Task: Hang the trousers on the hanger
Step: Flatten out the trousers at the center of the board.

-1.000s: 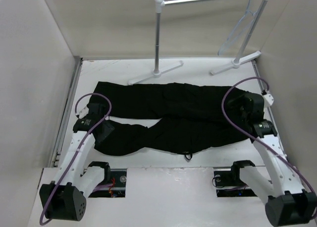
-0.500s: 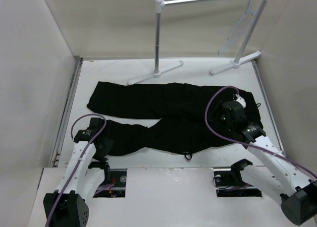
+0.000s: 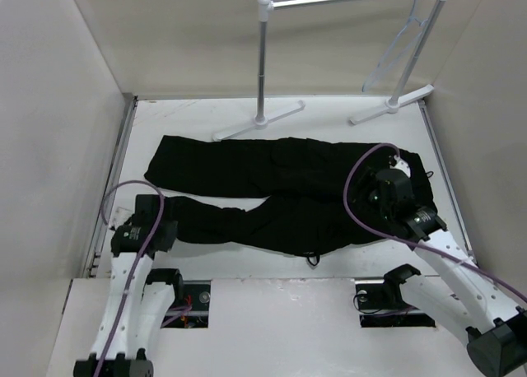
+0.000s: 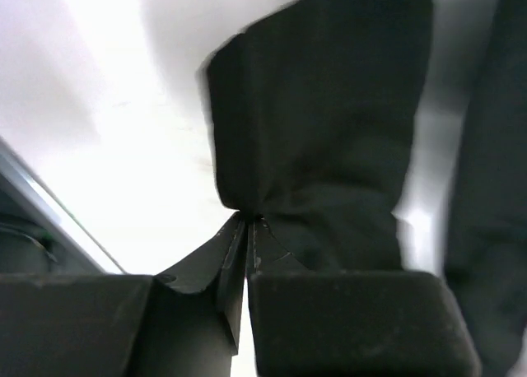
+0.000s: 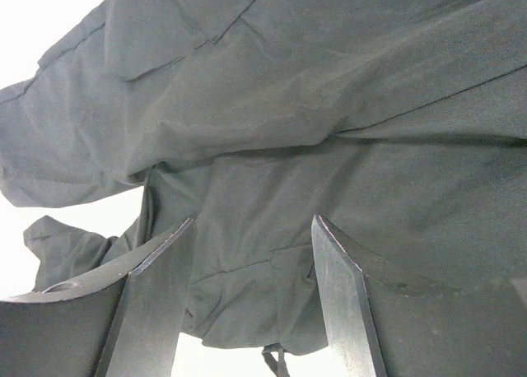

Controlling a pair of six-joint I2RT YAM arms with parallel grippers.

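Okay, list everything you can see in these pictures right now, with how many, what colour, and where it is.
trousers: one, black, laid flat across the table, waist to the right
hanger: one, pale, hung at the right end of the rack's rod
rack: one, white, at the back of the table
table: one, white, under it all
cables: two, purple, one looped on each arm
arms: two, white and black, at the near edge
left tool: one, black, shut on a trouser leg's end
right tool: one, black, open over the waist end
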